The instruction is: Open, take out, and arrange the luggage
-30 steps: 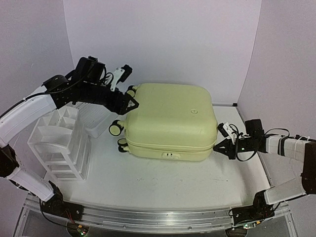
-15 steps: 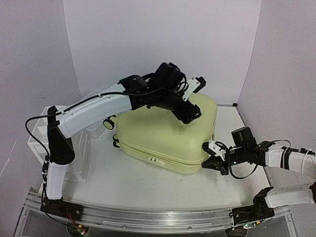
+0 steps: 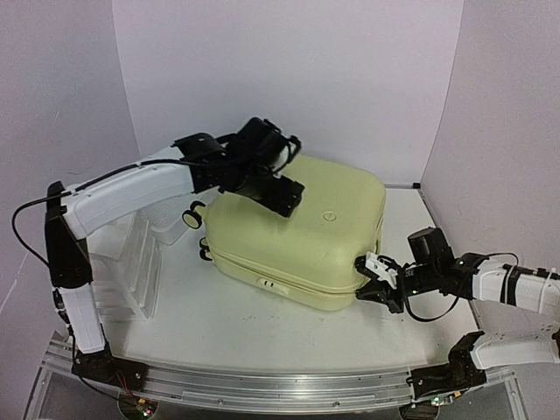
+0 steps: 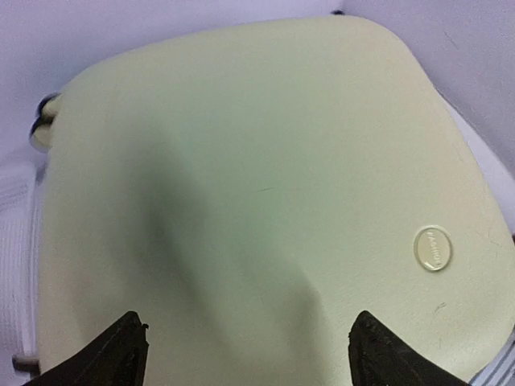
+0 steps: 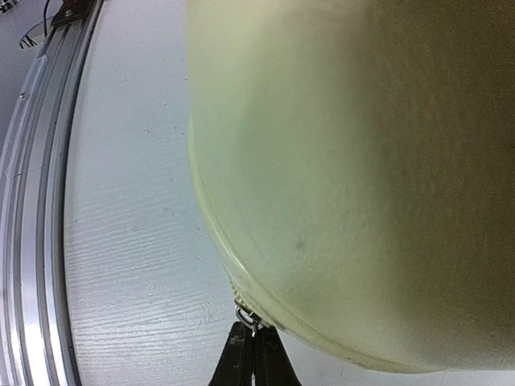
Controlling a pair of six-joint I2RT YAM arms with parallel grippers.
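Luggage (image 3: 302, 236) lid down, nothing out yet: right claw (image 5: 253, 350) pinched shut on zipper pull (image 5: 246, 312) at its 4 o'clock corner, left claw (image 3: 282, 196) wide, empty, above its 11 o'clock side.

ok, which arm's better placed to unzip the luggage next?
Right. The right gripper is shut on the zipper pull at the near-corner seam of the luggage. The left gripper hangs open above it, off the seam.
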